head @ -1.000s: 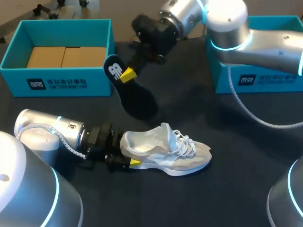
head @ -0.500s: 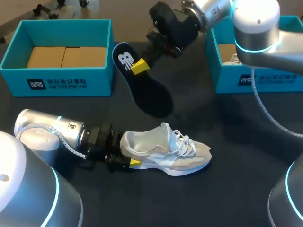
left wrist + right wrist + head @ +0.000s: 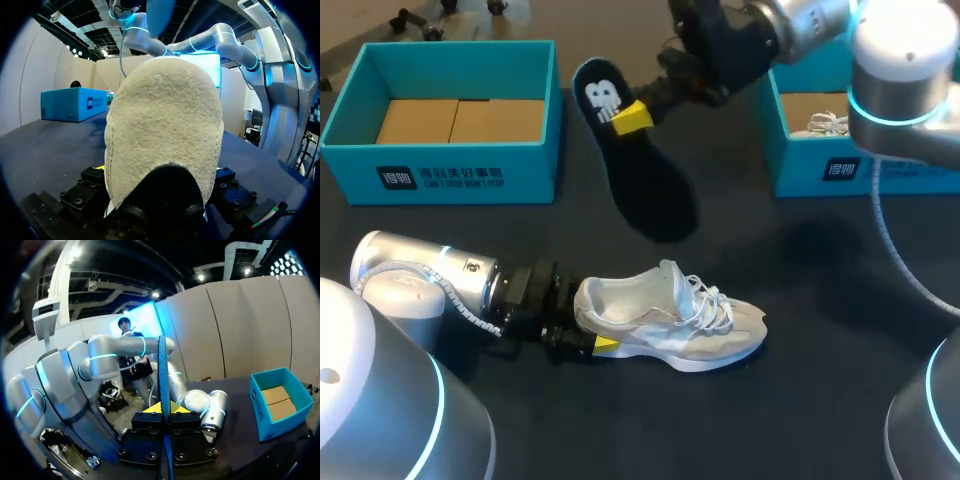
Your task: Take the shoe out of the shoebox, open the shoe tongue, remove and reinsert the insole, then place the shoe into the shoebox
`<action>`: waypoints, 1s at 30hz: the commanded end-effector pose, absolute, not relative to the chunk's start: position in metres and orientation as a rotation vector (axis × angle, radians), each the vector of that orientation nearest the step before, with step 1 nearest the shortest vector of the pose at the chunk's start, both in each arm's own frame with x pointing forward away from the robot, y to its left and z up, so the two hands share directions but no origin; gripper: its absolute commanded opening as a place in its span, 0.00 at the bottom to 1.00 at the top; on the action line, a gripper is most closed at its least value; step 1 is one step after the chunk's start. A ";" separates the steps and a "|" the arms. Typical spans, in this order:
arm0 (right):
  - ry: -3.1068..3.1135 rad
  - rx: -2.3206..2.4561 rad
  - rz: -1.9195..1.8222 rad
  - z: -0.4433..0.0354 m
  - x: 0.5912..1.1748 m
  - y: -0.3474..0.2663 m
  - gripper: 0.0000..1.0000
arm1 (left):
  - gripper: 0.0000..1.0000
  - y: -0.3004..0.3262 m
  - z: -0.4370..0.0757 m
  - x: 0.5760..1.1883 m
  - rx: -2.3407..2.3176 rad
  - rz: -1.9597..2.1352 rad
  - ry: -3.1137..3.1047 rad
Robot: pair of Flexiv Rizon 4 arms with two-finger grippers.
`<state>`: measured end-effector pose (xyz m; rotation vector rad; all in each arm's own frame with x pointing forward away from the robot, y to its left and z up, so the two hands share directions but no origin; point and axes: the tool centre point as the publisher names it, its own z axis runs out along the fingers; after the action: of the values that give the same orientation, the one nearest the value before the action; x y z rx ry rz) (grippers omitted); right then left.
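While left gripper [image 3: 586,332] grips shoe [image 3: 672,326] — right gripper [image 3: 633,116] pinches insole [image 3: 646,186].

left end effector [image 3: 585,325] clamped — right [image 3: 630,116] too

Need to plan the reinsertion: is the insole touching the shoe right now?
Apart. In the head view the insole, held by the right gripper, ends short of the shoe, with bare table showing between them.

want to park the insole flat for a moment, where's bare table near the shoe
Bare table lies between the shoe and the right box, and along the near edge in front of the shoe. Crowded: the heel side, where the left end effector grips, and under the hanging insole.
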<state>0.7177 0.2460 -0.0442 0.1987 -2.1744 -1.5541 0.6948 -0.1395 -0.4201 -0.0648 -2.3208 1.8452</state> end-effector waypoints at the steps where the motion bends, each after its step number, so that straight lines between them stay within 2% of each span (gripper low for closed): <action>1: -2.281 0.014 -1.670 -0.034 0.689 0.218 0.00 | 0.00 -0.141 -0.422 0.696 -0.065 1.840 -2.323; 8: -2.200 -0.082 -1.838 -0.014 0.671 0.195 0.00 | 0.00 -0.141 -0.422 0.696 -0.065 1.840 -2.323; 24: -2.222 -0.123 -1.836 -0.010 0.669 0.193 0.00 | 0.00 -0.141 -0.422 0.696 -0.065 1.840 -2.323; 30: -2.158 -0.171 -1.918 0.012 0.653 0.179 0.00 | 0.00 -0.141 -0.422 0.696 -0.065 1.840 -2.323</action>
<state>0.6660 0.1902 0.0095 -0.1152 -2.1448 -1.8835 0.6949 -0.1394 -0.4202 -0.0646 -2.3210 1.8451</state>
